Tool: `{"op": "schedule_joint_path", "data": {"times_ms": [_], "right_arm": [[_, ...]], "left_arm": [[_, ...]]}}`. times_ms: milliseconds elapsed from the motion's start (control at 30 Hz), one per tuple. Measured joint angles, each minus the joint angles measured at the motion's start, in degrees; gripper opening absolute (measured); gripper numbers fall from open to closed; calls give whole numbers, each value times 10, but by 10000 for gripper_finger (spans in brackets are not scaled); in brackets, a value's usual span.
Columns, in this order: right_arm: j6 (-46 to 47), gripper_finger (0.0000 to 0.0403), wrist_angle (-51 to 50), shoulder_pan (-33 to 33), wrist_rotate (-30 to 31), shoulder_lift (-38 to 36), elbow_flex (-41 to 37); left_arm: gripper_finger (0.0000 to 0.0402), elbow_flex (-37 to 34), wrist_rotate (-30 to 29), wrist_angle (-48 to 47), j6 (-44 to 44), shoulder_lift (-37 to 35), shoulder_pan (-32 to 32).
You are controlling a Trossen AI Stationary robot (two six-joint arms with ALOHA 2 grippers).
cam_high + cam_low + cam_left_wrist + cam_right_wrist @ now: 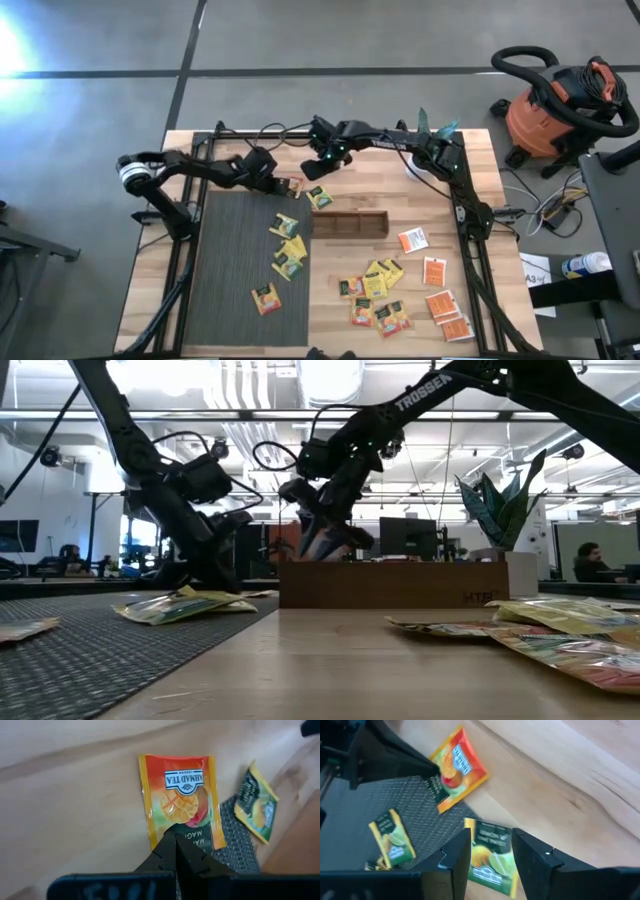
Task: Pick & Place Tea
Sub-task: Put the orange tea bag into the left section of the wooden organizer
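My left gripper (pixel 283 186) is shut on an orange mango tea sachet (pixel 180 795) at the far edge of the dark mat (pixel 230 280). My right gripper (pixel 491 851) hangs open just above a yellow-green lemon sachet (pixel 490 855), which lies flat on the wood (pixel 320 197) with a finger on either side of it, not touching. The brown wooden tray (pixel 350 225) stands just beyond that sachet toward the near edge. More sachets lie flat on the mat (pixel 288 250) and on the wood to the right (pixel 375 290). My left gripper pinches the orange sachet by its dark end (pixel 192 836) between the two shut fingertips (pixel 167 845). The fingers come slanting down from the table's left. The orange end (pixel 462 762) points away from the fingers, low over the wood; whether it rests there I cannot tell.
The two grippers are close together at the far middle of the table. Orange-and-white sachets (pixel 440 300) lie near the right edge. A white pot with a plant (pixel 515 572) stands at the far right. A shop vacuum (pixel 560 110) sits off the table.
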Motion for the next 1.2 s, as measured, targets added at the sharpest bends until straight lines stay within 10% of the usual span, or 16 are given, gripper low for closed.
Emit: {"op": "schedule_joint_path", "data": {"times_ms": [700, 1200], "right_arm": [[-44, 155, -54, -15, 7, -20, 0], [-51, 162, -68, -76, 51, -10, -8]], "left_arm": [[0, 54, -60, 85, -5, 98, 1], [0, 152, 17, 57, 3, 156, 1]]}}
